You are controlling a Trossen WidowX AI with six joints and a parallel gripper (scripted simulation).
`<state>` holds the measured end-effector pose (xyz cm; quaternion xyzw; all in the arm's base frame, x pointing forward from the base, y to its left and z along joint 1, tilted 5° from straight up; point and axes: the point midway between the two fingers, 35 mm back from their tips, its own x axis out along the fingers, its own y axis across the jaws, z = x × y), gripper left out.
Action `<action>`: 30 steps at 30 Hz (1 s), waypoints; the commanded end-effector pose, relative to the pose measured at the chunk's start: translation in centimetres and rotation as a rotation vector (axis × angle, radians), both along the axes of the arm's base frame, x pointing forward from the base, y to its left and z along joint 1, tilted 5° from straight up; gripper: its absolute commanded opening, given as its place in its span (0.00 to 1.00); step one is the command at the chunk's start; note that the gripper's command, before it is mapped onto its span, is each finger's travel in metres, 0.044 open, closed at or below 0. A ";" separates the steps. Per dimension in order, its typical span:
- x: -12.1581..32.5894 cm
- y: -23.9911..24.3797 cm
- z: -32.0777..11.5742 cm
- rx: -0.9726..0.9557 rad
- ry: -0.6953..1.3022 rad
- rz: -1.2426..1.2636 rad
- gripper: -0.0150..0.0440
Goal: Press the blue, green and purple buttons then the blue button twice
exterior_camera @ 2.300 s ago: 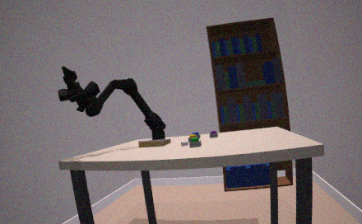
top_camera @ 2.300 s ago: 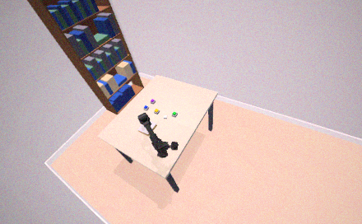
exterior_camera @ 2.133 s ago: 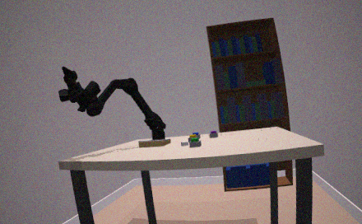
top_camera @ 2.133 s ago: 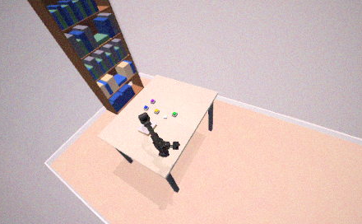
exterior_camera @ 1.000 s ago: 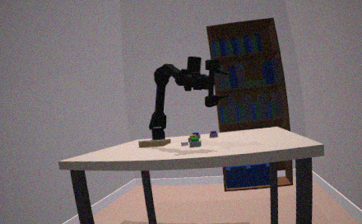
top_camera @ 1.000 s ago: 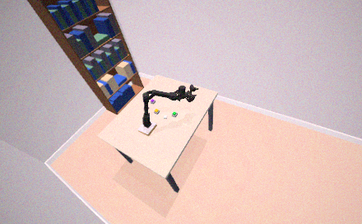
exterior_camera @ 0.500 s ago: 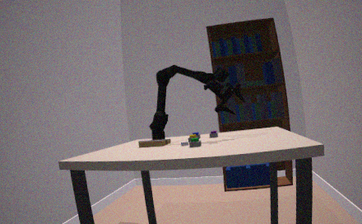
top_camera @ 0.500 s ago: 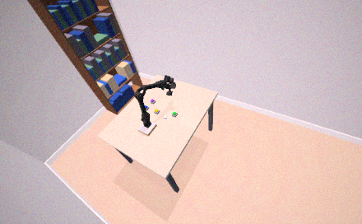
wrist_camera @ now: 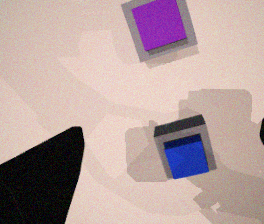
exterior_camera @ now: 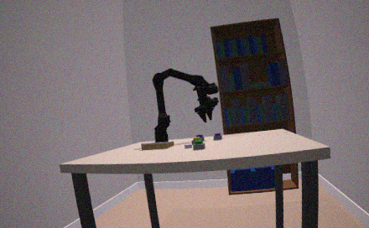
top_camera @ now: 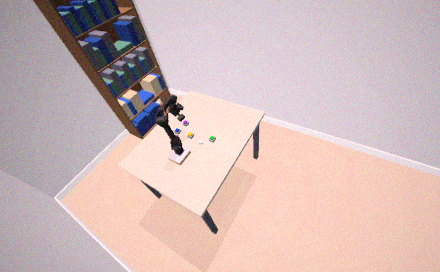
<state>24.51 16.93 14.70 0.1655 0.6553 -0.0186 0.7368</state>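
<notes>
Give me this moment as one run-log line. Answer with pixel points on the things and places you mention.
hand (top_camera: 181,118) (exterior_camera: 209,119) (wrist_camera: 173,131): open, empty, above table | wrist view: blue button (wrist_camera: 187,159) between fingertips, purple button (top_camera: 185,123) (exterior_camera: 217,134) (wrist_camera: 159,25) beyond

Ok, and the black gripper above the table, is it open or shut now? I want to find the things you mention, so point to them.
Open: in the wrist view, the black gripper's (top_camera: 181,118) (exterior_camera: 208,121) (wrist_camera: 172,127) two fingers stand wide apart, with nothing held between them.

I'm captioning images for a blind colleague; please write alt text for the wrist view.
A blue button sits between the two open black fingers of the end effector, seen from above. A purple button lies beyond it near the top edge, and soft shadows cross the pale tabletop.
</notes>
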 end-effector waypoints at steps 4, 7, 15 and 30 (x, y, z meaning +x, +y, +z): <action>-6.3 0.5 0.5 -0.117 0.068 0.281 0.93; -6.3 0.5 0.5 -0.117 0.068 0.282 0.93; -6.1 1.1 -5.5 -0.117 0.068 0.282 0.62; -6.1 1.1 -5.6 -0.117 0.068 0.282 0.29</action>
